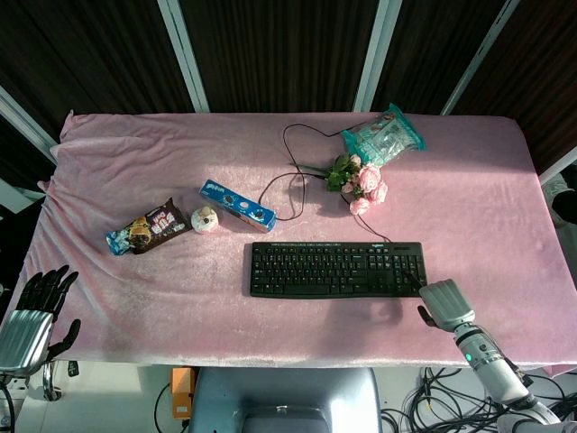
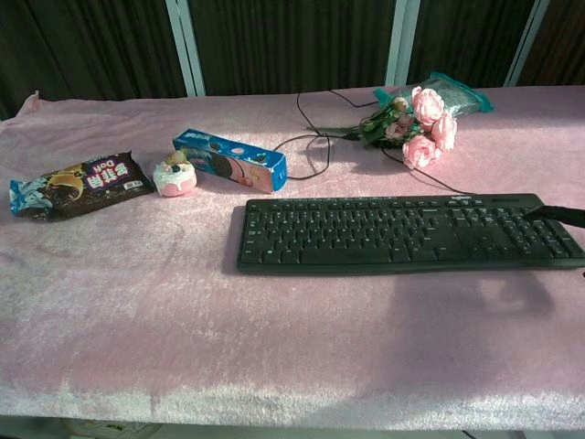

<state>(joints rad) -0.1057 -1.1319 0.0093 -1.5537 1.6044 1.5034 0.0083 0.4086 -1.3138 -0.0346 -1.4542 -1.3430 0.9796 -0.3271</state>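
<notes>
only overhead: left hand (image 1: 36, 311) above table corner

The right hand (image 1: 445, 304) sits at the keyboard's (image 1: 336, 269) right end, fingers (image 1: 413, 273) touching its keys. The left hand (image 1: 36, 311) hovers over the bench's (image 1: 225, 316) left corner, fingers spread.

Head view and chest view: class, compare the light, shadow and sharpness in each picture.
Head view: bright even light on the pink cloth, with a shadow under the right hand beside the keyboard. Chest view: softer focus, the right hand and arm throwing a shadow toward the camera, and the cloth's near edge washed out.
</notes>
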